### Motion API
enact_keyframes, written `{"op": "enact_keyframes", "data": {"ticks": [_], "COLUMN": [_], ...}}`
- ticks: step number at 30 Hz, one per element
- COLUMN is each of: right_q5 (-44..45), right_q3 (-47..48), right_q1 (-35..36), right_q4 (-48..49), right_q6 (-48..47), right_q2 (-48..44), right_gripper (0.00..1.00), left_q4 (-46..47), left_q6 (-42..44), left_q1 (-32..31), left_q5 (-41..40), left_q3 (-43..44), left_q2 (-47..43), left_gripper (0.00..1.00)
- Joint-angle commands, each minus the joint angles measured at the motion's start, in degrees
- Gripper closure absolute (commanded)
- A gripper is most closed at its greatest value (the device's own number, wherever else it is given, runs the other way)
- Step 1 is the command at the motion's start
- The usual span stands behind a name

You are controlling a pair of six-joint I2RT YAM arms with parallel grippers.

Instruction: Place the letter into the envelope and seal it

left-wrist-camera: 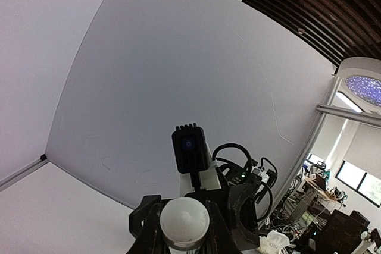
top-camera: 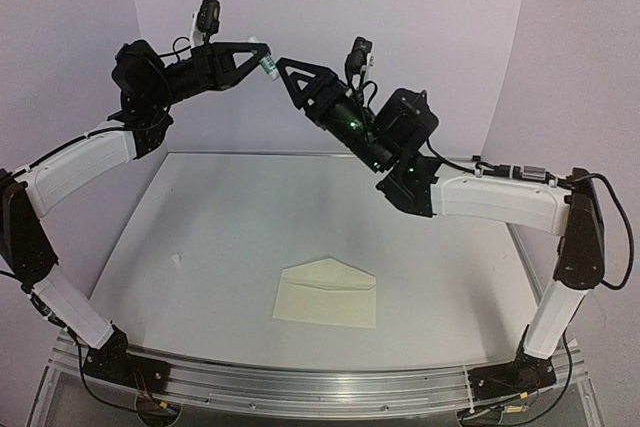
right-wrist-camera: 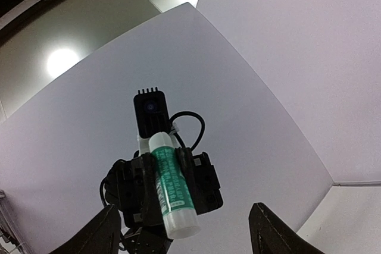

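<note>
The envelope lies flat on the white table near the front middle, with its triangular flap open toward the back. The letter is out of view. High above the back of the table, my left gripper is shut on a green-and-white glue stick, whose white end shows between the fingers. The right wrist view shows the glue stick clamped in the left gripper. My right gripper faces the stick's tip and is open, its fingertips spread wide on either side, apart from the stick.
A small white scrap lies on the left of the table. White walls stand behind and to the sides. An aluminium rail with both arm bases runs along the near edge.
</note>
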Motion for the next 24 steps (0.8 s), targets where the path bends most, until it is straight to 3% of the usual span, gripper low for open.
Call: {"op": "enact_keyframes", "data": {"ticks": [1,4,8,20,23,24], "right_q5": [-2.3,-4.9,-6.6,-9.2,-8.3,-8.1], "right_q3": [6.3,8.9,9.7,11.9,10.8,10.5], "right_q1": [-0.5,-0.6,-0.7,-1.2,-1.3,-1.4], "right_q4": [0.8,0.8,0.8,1.1,1.2,1.2], "right_q6": [1.8,2.0,2.1,3.7,3.4,3.2], "right_q2": [3.3,4.9,5.5,7.1,6.3,6.0], "right_gripper": [0.29,0.35,0.5,0.74,0.97,1.0], "left_q4": [3.7,3.8,3.9,4.0,3.7,3.7], "left_q6": [-0.9,-0.6,-0.7,-1.1,-0.9,-0.9], "left_q1": [-1.0,-1.2,-1.2,-1.2,-1.2,-1.2], "left_q5": [1.1,1.3,1.3,1.5,1.5,1.5], "left_q3": [2.5,2.5,2.3,2.0,1.4,1.2], "left_q2": [-1.0,-1.1,-1.1,-0.9,-1.3,-1.3], "left_gripper": [1.0,1.0,1.0,1.0,1.0,1.0]}}
